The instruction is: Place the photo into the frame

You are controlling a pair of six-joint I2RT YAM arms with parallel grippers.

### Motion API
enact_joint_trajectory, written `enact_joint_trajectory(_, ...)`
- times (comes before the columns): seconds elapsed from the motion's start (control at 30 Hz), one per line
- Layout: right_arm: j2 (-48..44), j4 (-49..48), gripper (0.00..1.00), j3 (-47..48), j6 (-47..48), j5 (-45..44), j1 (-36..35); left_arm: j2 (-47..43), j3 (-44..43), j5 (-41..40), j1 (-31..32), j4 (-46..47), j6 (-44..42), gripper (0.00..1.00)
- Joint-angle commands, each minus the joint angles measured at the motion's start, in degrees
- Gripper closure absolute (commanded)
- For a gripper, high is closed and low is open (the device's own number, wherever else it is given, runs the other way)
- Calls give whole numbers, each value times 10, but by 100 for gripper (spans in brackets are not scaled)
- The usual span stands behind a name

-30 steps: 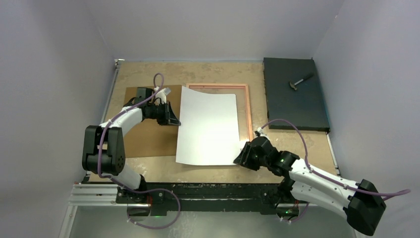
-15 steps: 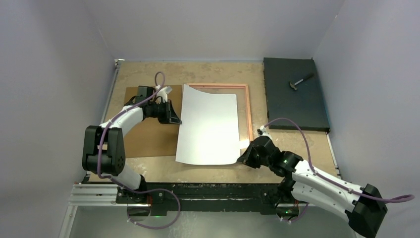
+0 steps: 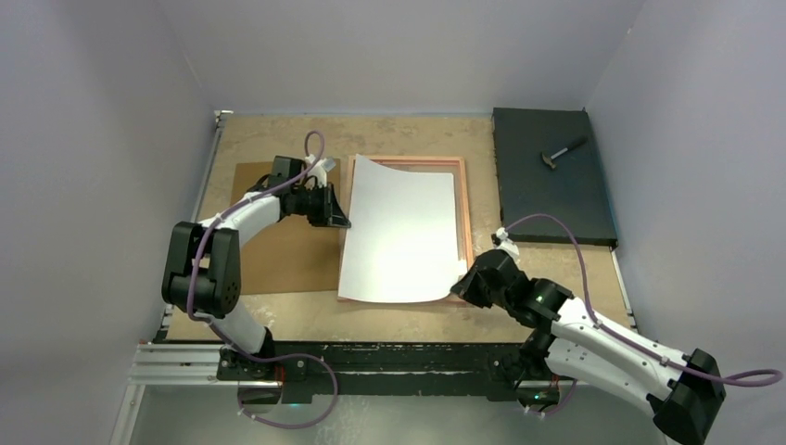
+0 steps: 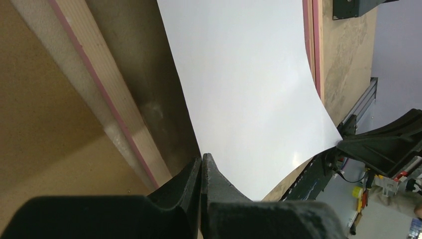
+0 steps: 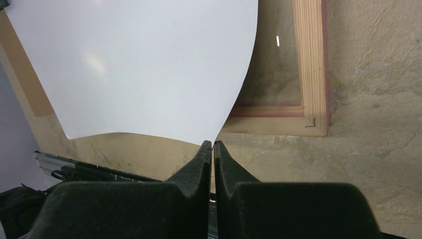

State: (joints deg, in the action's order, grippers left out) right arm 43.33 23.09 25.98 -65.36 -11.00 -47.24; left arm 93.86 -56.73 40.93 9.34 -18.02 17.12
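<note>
The photo [image 3: 403,236] shows its plain white back, curling up at the far end, and hangs slightly bowed over the frame [image 3: 462,204]. The frame lies back up on the table, its pale wood rim and pink edge showing along the photo's right and far sides. My left gripper [image 3: 345,222] is shut on the photo's left edge [image 4: 249,74], just inside the frame's left rim [image 4: 99,89]. My right gripper [image 3: 461,286] is shut on the photo's near right corner [image 5: 139,64], above the frame's near right corner [image 5: 311,64].
A brown backing board [image 3: 278,250] lies on the table left of the frame, under my left arm. A black mat [image 3: 551,195] with a small hammer-like tool [image 3: 561,153] sits at the back right. The table's near edge runs just on the near side of my right gripper.
Both arms have carried the photo to the right, so it now lies over the frame. The right gripper has gone from open to shut on the near right corner.
</note>
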Motion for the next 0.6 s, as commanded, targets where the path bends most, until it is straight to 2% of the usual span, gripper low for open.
enact_joint_trajectory(0.0,-5,35,94,34,-7,-54,0,10,-31,-19,14,26,7,100)
enact_joint_trajectory(0.3,5,50,94,38,-16,-75,1,28,-55,-53,28,16,-9,97)
enact_joint_trajectory(0.5,7,55,92,41,-14,-83,3,36,-63,-62,35,12,-31,85)
enact_joint_trajectory(0.57,11,61,92,46,-15,-85,4,41,-66,-69,37,13,-37,84)
